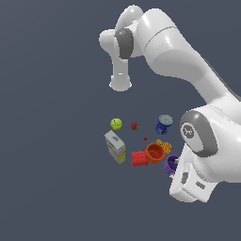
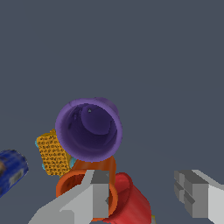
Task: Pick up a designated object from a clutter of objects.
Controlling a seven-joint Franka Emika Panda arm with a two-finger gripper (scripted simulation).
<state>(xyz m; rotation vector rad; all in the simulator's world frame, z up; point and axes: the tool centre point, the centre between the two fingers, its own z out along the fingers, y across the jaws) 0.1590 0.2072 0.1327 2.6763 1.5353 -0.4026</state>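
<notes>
The purple cup (image 2: 89, 129) lies with its hollow mouth facing the wrist camera; in the exterior view the purple cup (image 1: 170, 163) shows partly behind the arm's hand. Touching it are the orange cup (image 2: 83, 186) and, beside that, the red cup (image 2: 129, 199). My gripper (image 2: 142, 192) hangs above the clutter, open, with nothing between its grey fingers (image 2: 98, 192). One finger overlaps the orange cup in the wrist view. In the exterior view the fingertips are hidden behind the white hand (image 1: 188, 181).
A blue can (image 1: 164, 124) stands at the back, a yellow-green ball (image 1: 116, 124) and small red strawberry (image 1: 134, 126) to the exterior view's left, and a white-yellow box (image 1: 115, 147) beside the red cup (image 1: 139, 158). A yellow mesh item (image 2: 52, 153) lies against the purple cup.
</notes>
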